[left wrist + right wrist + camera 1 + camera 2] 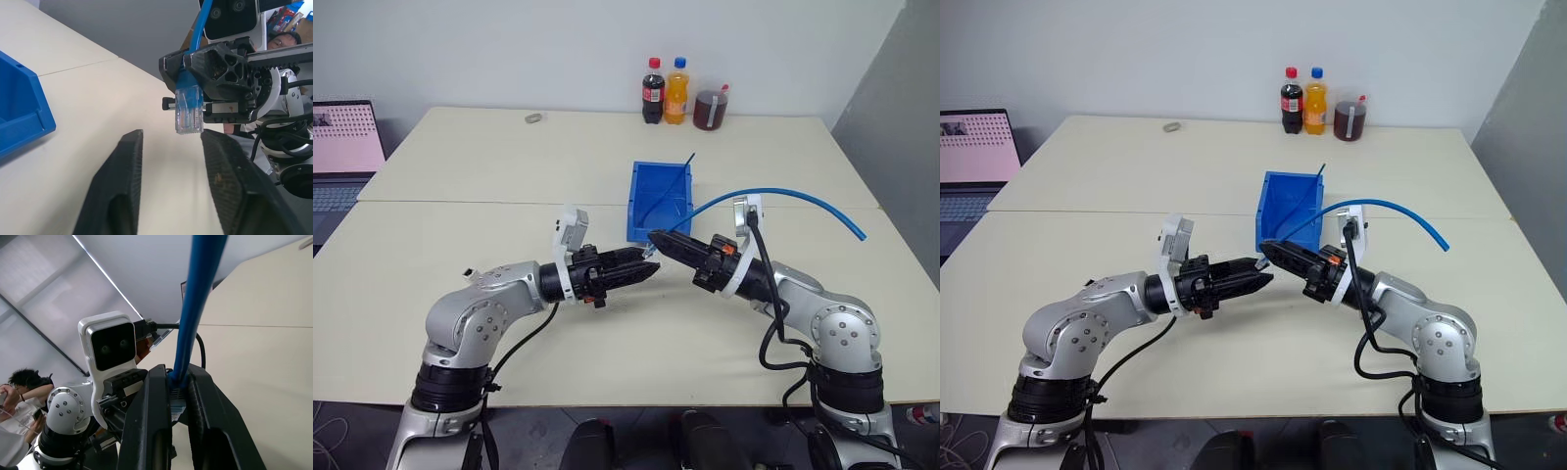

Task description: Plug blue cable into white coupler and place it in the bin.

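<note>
Blue cable (188, 100) is being clamped at its plug by the right claw (654, 238); the left claw (171, 161) is gaping empty. White coupler isn't visible; plugging and binning into the bin (646, 211) are remaining.

The bin (658, 206) sits on the table (460, 245), bottles (677, 93) seemingly behind it.

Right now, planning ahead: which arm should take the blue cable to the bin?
Right: the right gripper is shut on the blue cable near the bin; the left gripper is open, empty.
</note>
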Robot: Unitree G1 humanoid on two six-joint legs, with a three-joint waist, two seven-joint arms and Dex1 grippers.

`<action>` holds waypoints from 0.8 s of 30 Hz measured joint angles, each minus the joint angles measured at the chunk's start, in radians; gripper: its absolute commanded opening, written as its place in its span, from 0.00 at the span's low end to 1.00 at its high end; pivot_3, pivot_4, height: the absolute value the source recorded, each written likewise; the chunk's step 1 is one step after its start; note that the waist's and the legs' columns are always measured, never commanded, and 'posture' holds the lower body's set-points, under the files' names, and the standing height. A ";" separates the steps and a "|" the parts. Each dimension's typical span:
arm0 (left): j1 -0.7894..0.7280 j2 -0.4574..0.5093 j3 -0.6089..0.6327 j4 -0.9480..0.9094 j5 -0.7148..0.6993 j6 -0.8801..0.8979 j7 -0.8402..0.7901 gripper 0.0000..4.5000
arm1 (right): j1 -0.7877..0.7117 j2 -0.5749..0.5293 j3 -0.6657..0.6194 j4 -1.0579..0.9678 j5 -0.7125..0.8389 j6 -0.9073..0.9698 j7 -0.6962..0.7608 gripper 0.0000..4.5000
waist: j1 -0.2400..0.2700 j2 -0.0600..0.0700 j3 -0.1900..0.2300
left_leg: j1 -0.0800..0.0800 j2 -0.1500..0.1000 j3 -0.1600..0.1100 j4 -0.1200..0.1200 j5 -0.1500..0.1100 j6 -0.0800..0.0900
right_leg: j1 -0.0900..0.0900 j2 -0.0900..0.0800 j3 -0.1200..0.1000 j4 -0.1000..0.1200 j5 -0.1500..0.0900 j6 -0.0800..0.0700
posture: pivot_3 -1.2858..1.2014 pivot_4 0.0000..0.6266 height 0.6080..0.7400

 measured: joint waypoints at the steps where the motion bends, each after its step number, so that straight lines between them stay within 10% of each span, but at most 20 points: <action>1: 0.002 0.004 0.000 -0.004 0.000 0.001 0.001 0.68 | 0.000 0.000 0.000 0.000 0.000 0.000 0.000 0.03 | 0.000 0.000 0.000 | 0.000 0.000 0.000 0.000 0.000 0.000 | 0.000 0.000 0.000 0.000 0.000 0.000 | 0.52 0.24 1.00; 8: 0.058 0.023 0.014 -0.054 0.001 0.017 0.068 0.99 | 0.000 -0.021 0.006 0.000 -0.012 -0.008 0.016 0.03 | -0.001 0.000 0.000 | 0.000 0.000 0.000 0.000 0.000 0.000 | 0.000 0.000 0.000 0.000 0.000 0.000 | 0.52 0.24 1.00; 15: 0.190 0.041 0.029 -0.160 0.092 0.000 0.223 1.00 | 0.005 -0.043 0.029 0.000 -0.054 -0.019 0.045 0.03 | -0.003 0.000 0.001 | 0.000 0.001 0.000 -0.001 0.000 0.000 | -0.001 -0.001 0.001 -0.001 0.000 0.000 | 0.52 0.24 1.00; 24: 0.336 -0.178 0.016 -0.191 0.501 -0.139 0.748 1.00 | 0.013 -0.074 0.059 0.039 -0.102 -0.020 0.105 0.03 | 0.002 -0.001 0.002 | 0.000 0.001 0.000 -0.001 0.000 0.000 | 0.000 -0.003 0.001 -0.001 0.000 0.000 | 0.52 0.24 1.00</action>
